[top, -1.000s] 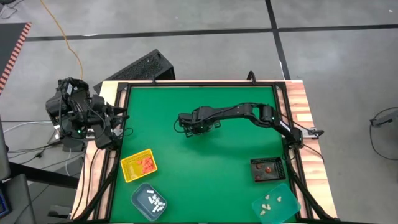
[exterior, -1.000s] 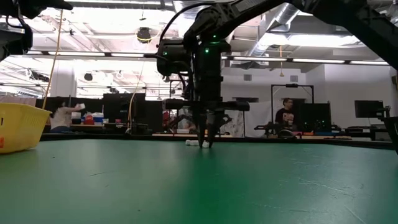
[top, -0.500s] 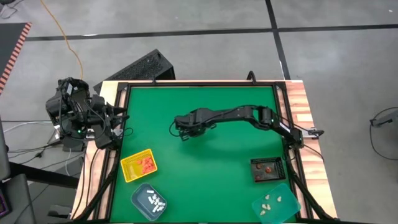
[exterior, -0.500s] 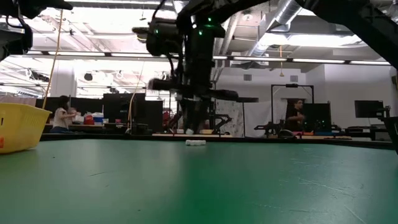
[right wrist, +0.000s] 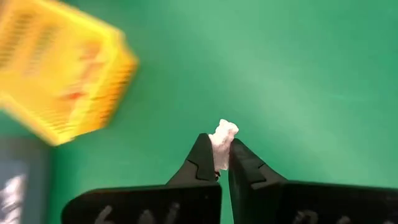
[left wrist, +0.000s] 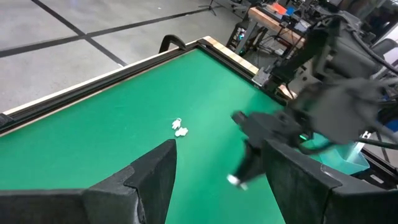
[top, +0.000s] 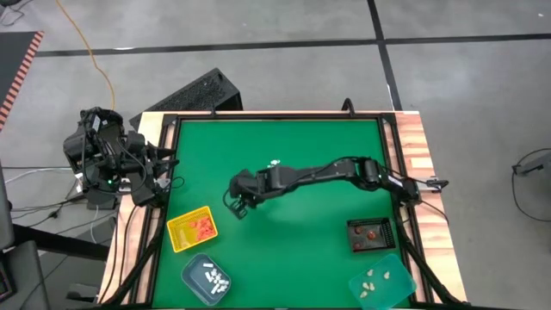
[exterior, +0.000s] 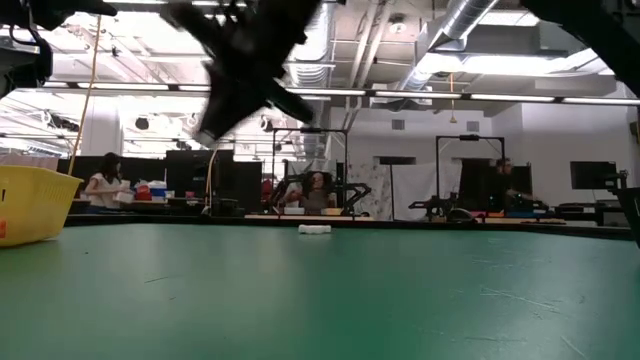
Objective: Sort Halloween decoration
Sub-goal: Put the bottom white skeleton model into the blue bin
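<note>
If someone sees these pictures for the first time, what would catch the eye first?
The right hand, above the middle of the green table, pinches a white trinket. More white trinkets lie behind it, toward the far edge. A yellow tray of orange-red trinkets sits near the front left.

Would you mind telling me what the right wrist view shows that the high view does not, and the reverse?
Only the right wrist view shows the small white trinket pinched between the right gripper's dark fingers. Only the high view shows the waiting left gripper at the table's left edge, the small black tray, the pale teal tray and a loose white trinket on the green mat. Both show the yellow mesh tray and the dark blue tray.
</note>
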